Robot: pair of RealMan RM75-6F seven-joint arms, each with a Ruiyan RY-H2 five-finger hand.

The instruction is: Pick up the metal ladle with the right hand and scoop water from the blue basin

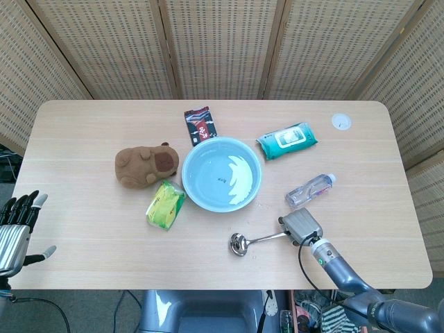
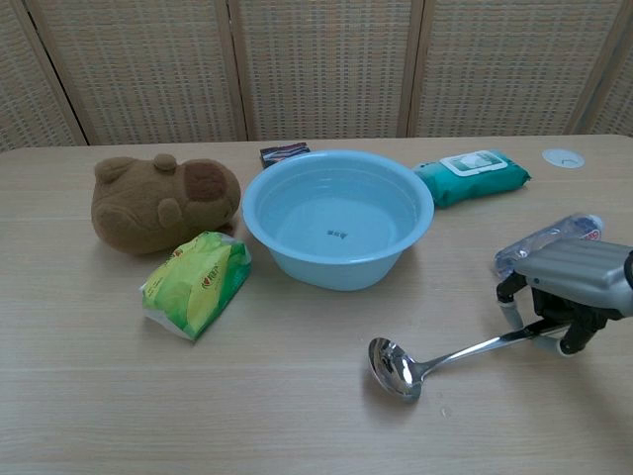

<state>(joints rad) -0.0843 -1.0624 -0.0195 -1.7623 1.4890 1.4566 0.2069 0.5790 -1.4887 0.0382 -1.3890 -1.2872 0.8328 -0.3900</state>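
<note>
The metal ladle (image 1: 240, 244) (image 2: 398, 368) lies on the table in front of the blue basin (image 1: 222, 174) (image 2: 338, 216), bowl to the left, handle running right. My right hand (image 1: 300, 226) (image 2: 569, 287) sits over the handle's far end, fingers curled down around it. The ladle's bowl looks to be at or just above the tabletop. The basin holds clear water. My left hand (image 1: 17, 229) hangs off the table's left front corner, fingers spread and holding nothing; the chest view does not show it.
A brown plush toy (image 1: 146, 165) and a green packet (image 1: 165, 204) lie left of the basin. A dark snack bag (image 1: 200, 125) is behind it. A wipes pack (image 1: 287, 139) and a plastic bottle (image 1: 309, 190) lie to the right, the bottle just behind my right hand.
</note>
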